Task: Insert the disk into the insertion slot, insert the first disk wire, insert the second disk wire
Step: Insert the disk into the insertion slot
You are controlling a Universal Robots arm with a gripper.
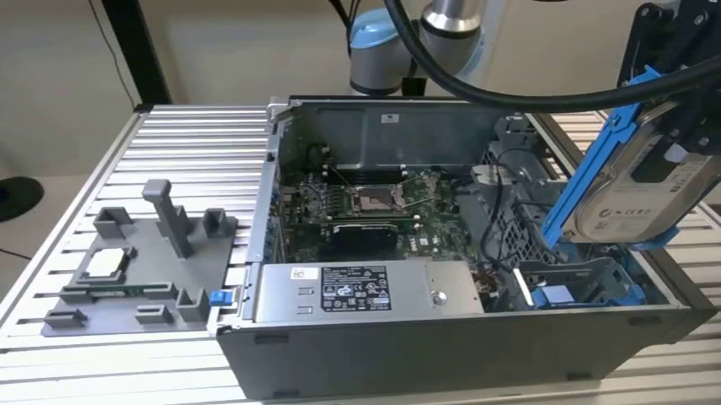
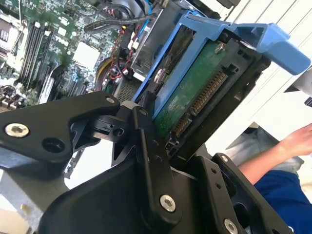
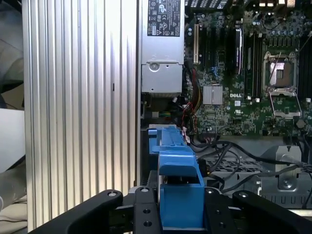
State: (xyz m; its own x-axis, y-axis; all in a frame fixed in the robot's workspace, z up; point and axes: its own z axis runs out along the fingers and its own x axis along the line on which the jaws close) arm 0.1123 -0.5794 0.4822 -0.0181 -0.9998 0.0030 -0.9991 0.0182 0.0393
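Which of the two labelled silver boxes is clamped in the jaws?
The disk, white-labelled and blue-framed, held tilted above the open case at the exterior view's right. The black-labelled power-supply box sits inside the case, untouched.

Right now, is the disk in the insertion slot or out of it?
Out. The gripper holds the disk tilted above the open case, clear of the insertion slot below it.
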